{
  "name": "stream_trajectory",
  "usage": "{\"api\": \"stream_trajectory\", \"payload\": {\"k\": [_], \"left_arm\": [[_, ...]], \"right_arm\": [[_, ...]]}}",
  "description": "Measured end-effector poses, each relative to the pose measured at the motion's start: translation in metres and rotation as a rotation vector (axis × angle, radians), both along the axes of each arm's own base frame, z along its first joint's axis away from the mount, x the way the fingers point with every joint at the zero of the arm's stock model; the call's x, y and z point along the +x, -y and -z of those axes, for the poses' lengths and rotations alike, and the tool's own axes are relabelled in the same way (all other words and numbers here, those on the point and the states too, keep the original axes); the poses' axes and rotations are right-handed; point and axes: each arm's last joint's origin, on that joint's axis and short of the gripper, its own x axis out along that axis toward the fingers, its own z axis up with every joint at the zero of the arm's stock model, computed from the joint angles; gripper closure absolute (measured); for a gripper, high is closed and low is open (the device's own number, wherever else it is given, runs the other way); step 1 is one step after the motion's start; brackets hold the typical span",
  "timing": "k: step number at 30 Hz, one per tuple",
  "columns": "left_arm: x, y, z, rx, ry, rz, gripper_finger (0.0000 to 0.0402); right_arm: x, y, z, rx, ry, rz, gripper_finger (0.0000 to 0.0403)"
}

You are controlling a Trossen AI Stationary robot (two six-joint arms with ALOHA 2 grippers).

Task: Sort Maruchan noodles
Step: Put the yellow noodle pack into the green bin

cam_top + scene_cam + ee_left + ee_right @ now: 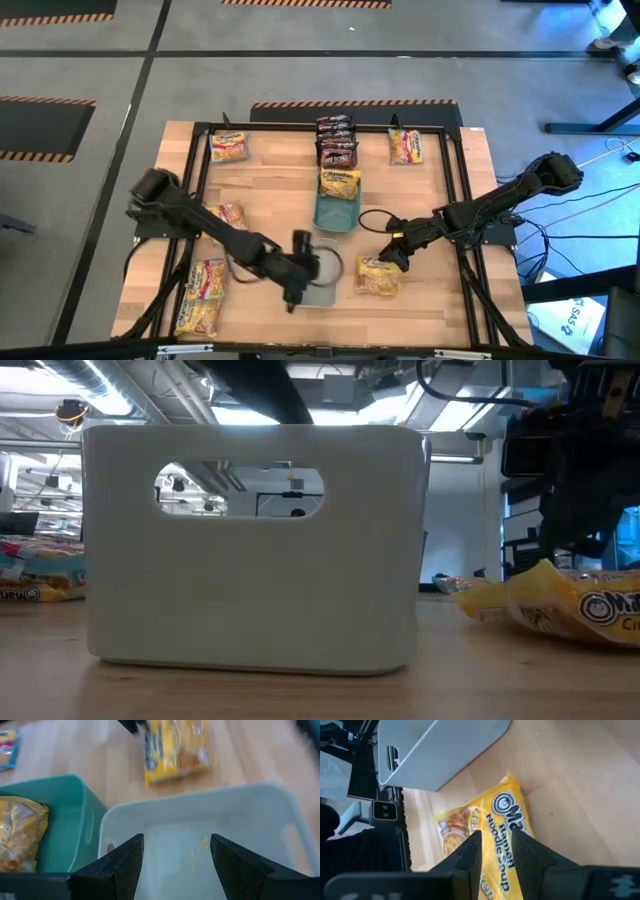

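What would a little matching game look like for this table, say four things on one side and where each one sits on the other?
Things:
1. dark red-brown packets
2. teal tray
3. pale tray
4. right gripper

Places:
A. at the near edge, under the left gripper
B. stacked at the far edge, in the middle
C. over a yellow packet lying on the wood
D. mid-table, with a yellow packet leaning over its far rim

Pairs: 1-B, 2-D, 3-A, 4-C
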Motion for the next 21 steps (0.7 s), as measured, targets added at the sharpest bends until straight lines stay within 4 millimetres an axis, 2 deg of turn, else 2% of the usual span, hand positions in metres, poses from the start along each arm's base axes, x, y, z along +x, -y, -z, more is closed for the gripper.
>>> {"api": "stream_trajectory", "payload": {"k": [5, 8, 10, 13, 16, 21], "left_arm": [[-0.027, -0.01, -0.005, -0.189, 0.189, 0.02, 0.0177], [-0.027, -0.01, -0.008, -0.262, 0.341, 0.052, 0.0177], [-0.023, -0.011, -0.007, -0.296, 0.424, 0.052, 0.0177], [-0.007, -0.015, -0.001, -0.346, 0.475, 0.046, 0.0177], [0.017, -0.015, 0.01, -0.393, 0.471, 0.084, 0.0177], [0.07, -0.001, 0.023, -0.44, 0.396, 0.175, 0.0177]], "right_arm": [[-0.001, 0.0, 0.001, 0.026, -0.025, 0.009, 0.032], [-0.001, 0.0, 0.001, 0.028, -0.022, 0.008, 0.0289], [-0.001, 0.0, 0.001, 0.015, -0.025, 0.009, 0.0251], [0.0, 0.001, 0.002, -0.027, -0.011, 0.023, 0.0183], [0.0, 0.002, 0.003, -0.057, -0.007, 0.022, 0.0118], [-0.001, 0.002, 0.007, -0.08, -0.043, 0.002, 0.0053]]}}
